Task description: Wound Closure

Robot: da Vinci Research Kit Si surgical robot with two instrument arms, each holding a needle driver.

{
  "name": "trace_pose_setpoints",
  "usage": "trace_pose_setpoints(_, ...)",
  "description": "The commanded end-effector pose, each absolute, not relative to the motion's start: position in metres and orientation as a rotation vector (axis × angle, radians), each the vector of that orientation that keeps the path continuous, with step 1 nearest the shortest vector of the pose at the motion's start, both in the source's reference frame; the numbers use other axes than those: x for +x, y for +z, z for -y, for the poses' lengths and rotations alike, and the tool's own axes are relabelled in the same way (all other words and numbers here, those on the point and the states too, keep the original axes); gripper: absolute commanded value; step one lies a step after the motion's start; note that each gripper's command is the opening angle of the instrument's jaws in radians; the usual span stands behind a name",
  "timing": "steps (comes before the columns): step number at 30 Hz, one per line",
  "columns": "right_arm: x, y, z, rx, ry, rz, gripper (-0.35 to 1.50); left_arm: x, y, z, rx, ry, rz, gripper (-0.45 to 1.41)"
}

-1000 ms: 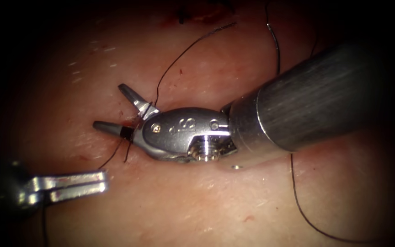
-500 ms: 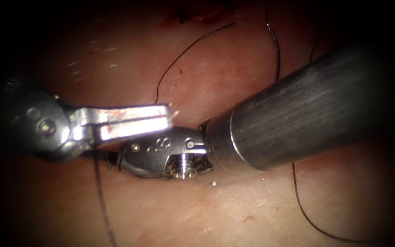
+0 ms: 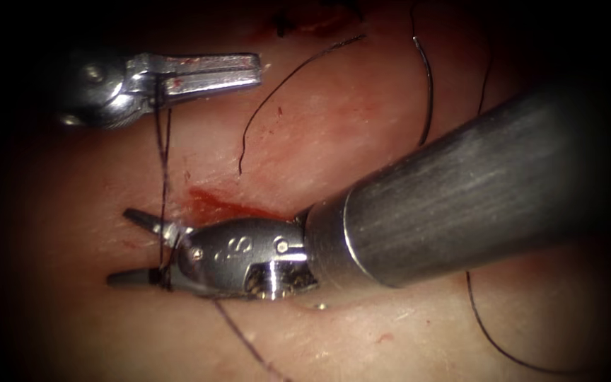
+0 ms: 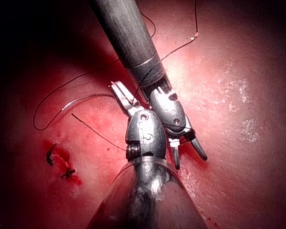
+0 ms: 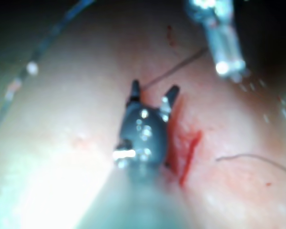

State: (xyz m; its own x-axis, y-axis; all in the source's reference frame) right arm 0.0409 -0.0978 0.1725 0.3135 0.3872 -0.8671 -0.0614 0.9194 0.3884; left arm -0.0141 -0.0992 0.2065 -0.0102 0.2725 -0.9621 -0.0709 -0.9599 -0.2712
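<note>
Left tool grips the thread up high while the right tool's jaws stand spread around the strand below.

In the endoscope view the left tool sits toward eleven o'clock, its jaws clenched on the dark thread, which drops straight down toward six o'clock to the right tool. The right tool's jaws are released and parted, one tip toward ten o'clock and the other toward eight, with the thread crossing between them close to the hinge; it grasps nothing. A smear of red fluid lies on the tissue just above the right tool, at its twelve o'clock. Loose thread curls over the tissue toward one and five o'clock. I cannot make out the needle.
</note>
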Motion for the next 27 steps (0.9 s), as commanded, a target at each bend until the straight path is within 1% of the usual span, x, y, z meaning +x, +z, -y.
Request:
trace_pose_setpoints(1,0.0418,0.172,0.1,0.334,0.288,-1.246,0.86,-0.0152,0.207,0.1,-2.027,2.058,0.214,-0.45)
trace_pose_setpoints(8,0.0414,0.171,0.1,0.393,0.259,-1.363,0.81,-0.0144,0.212,0.099,-2.08,2.043,0.184,-0.45)
trace_pose_setpoints(15,0.0413,0.17,0.1,0.369,0.283,-1.387,0.81,-0.0135,0.216,0.099,-2.118,2.048,0.153,-0.45)
trace_pose_setpoints(23,0.0405,0.169,0.098,0.355,0.341,-1.49,0.79,-0.0131,0.22,0.101,-2.173,2.06,0.133,-0.45)
trace_pose_setpoints(27,0.0398,0.169,0.098,0.287,0.412,-1.484,0.78,-0.0121,0.221,0.101,-2.213,2.054,0.142,-0.45)
